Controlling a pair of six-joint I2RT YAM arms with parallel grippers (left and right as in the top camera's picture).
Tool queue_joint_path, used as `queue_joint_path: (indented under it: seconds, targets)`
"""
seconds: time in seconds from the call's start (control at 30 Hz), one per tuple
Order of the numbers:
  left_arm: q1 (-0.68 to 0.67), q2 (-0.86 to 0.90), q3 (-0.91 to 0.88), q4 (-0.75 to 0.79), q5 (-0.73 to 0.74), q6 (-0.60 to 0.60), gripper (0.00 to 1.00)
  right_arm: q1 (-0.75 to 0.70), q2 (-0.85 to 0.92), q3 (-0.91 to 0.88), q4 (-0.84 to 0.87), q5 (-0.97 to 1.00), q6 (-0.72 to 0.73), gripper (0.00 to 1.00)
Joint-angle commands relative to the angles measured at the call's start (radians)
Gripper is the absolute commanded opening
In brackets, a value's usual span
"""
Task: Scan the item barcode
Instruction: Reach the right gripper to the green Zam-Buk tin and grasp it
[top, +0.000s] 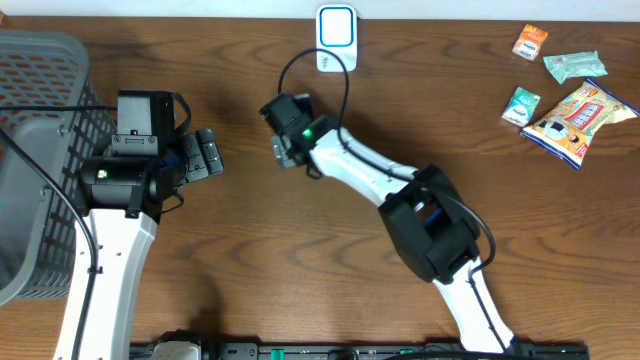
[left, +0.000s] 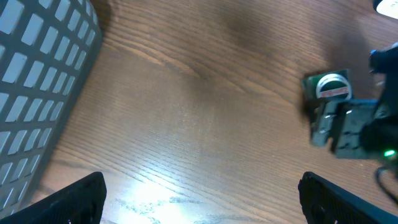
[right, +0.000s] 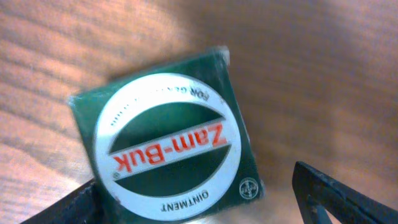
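Right gripper (top: 284, 152) over Zam-Buk box (right: 168, 149), jaws released.
The green box lies flat on the surface (top: 300, 260) at 7 o'clock from the scanner (top: 336, 38). The left gripper (top: 210, 153), at 9 o'clock of the box, also has its jaws released.

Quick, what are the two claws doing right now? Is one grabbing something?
Left claw: open, holding nothing.
Right claw: open, one finger on each side of the green Zam-Buk box, not closed on it.

The wooden worktop (top: 300, 260) carries a grey mesh basket (top: 60, 90), a white barcode scanner (top: 336, 38), four snack packets (top: 580, 115) and a green Zam-Buk ointment box (right: 168, 143).
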Motion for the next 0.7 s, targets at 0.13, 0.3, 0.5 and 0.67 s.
queue_joint_path:
  seconds: [0.13, 0.3, 0.5, 0.67]
  targets:
    - [0.003, -0.004, 0.005, -0.003, -0.013, 0.006, 0.98, -0.055, -0.097, -0.005, 0.083, -0.211, -0.359, 0.85]
    - [0.003, -0.004, 0.005, -0.003, -0.013, 0.006, 0.98, -0.111, -0.069, -0.005, 0.092, -0.386, -0.466, 0.89]
    - [0.003, -0.004, 0.005, -0.003, -0.013, 0.006, 0.98, -0.156, -0.031, -0.006, 0.084, -0.424, -0.478, 0.91]
    - [0.003, -0.004, 0.005, -0.003, -0.013, 0.006, 0.98, -0.157, -0.021, -0.006, 0.080, -0.445, -0.461, 0.87]
